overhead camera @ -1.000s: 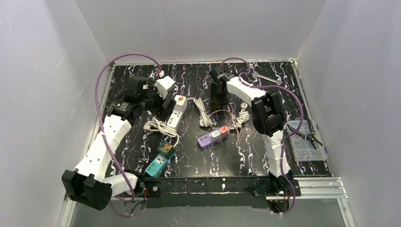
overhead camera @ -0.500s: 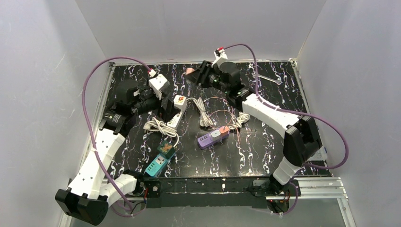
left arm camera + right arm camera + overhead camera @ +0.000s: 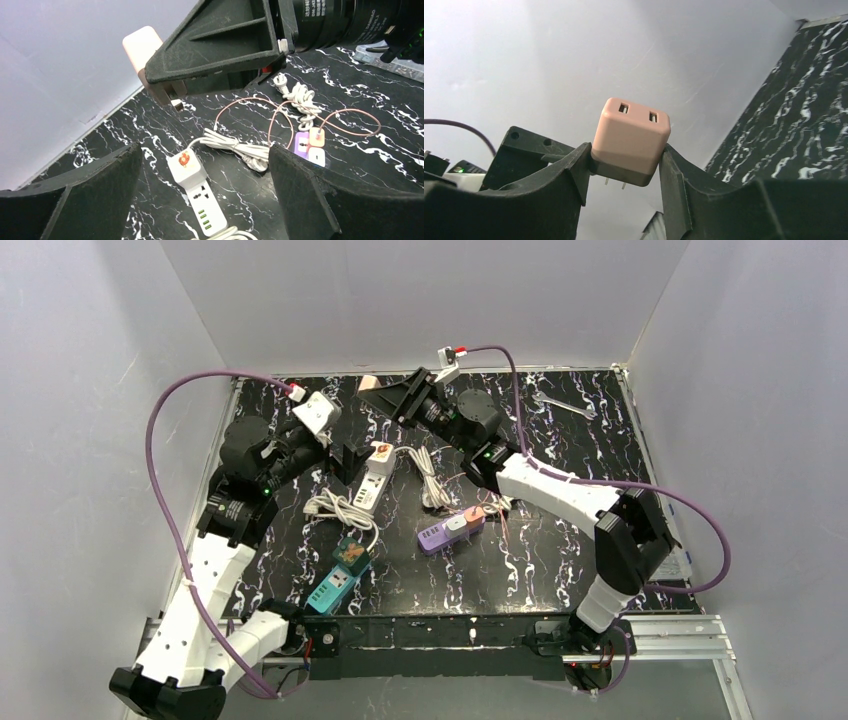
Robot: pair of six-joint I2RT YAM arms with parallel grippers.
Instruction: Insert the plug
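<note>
Right end effector (image 3: 624,152) is clamped on a pink plug (image 3: 631,135), its prongs showing between the fingers, high above the far side of the desk (image 3: 560,570). The grip catches only the plug's lower edge, so the plug may twist or slip when pressed in. The white power strip (image 3: 372,477) lies below, just beside the left end effector (image 3: 345,458), whose fingers are wide apart and empty.

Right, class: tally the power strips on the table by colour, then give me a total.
White power strip: 1
Purple power strip: 1
Teal power strip: 1
Total: 3
</note>
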